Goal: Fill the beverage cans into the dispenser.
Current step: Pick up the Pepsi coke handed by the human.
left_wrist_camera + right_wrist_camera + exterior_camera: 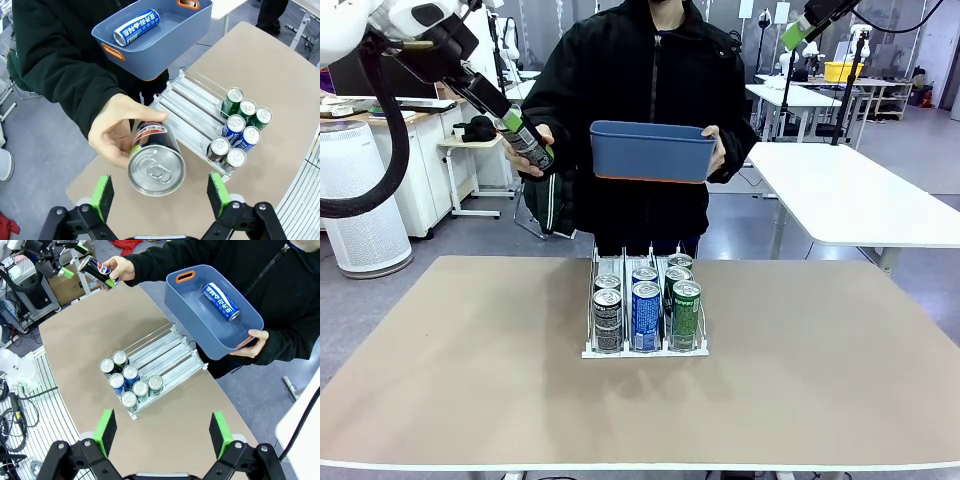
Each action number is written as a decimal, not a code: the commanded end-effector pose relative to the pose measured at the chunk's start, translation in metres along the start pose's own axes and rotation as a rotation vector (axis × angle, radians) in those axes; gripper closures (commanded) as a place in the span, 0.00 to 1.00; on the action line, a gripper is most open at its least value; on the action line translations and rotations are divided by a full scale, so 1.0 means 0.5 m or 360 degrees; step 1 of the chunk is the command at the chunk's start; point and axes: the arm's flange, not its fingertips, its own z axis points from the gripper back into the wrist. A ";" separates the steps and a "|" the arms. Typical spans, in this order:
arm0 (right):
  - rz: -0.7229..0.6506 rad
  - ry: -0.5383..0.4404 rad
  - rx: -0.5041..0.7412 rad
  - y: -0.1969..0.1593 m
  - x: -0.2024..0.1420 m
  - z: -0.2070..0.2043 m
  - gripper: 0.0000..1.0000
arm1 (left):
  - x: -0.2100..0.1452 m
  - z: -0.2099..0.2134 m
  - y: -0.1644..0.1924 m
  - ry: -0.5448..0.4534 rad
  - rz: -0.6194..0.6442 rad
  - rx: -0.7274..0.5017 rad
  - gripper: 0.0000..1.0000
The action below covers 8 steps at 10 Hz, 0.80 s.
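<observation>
**Can held out between spread pads**

Found the left gripper (160, 189) spread wide, with its green pads (102, 194) standing on either side of a black-and-silver can (156, 167) and a gap showing at each pad. Saw that can tilted, silver top toward the wrist camera, and gripped by the person's hand (116, 134). From the front, placed gripper, can and hand high up by the far edge of the tabletop (440, 350), left of the middle.

Saw the right gripper (162, 434) likewise wide apart, raised well above the tabletop on the right side and looking down on it.

Found the dispenser (192, 107) in the middle of the tabletop, its three lanes running from the far edge toward the near one. Counted seven cans standing upright, all packed at the near end:
- Two more black-and-silver cans (608, 320) in the left lane.
- Two blue cans (646, 315) in the middle lane.
- Three green cans (685, 310) in the right lane.

Saw the far stretch of every lane lying bare.

Beyond the far edge, saw a blue bin (150, 57) held up on the person's other hand (255, 339), above the far end of the dispenser. Made out one blue can (136, 27) lying on its side inside the bin, near a wall with an orange handle slot
</observation>
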 end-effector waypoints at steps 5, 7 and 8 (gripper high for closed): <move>-0.0011 -0.0015 0.0006 -0.002 -0.001 -0.001 0.01 | 0.019 -0.047 0.032 -0.0051 -0.0068 -0.0027 0.00; -0.0011 -0.0015 0.0006 -0.002 -0.001 -0.001 0.01 | 0.020 -0.064 0.035 -0.0039 -0.0072 -0.0071 0.00; -0.0011 -0.0015 0.0006 -0.002 -0.001 -0.001 0.01 | 0.020 -0.073 0.035 -0.0041 -0.0066 -0.0099 0.00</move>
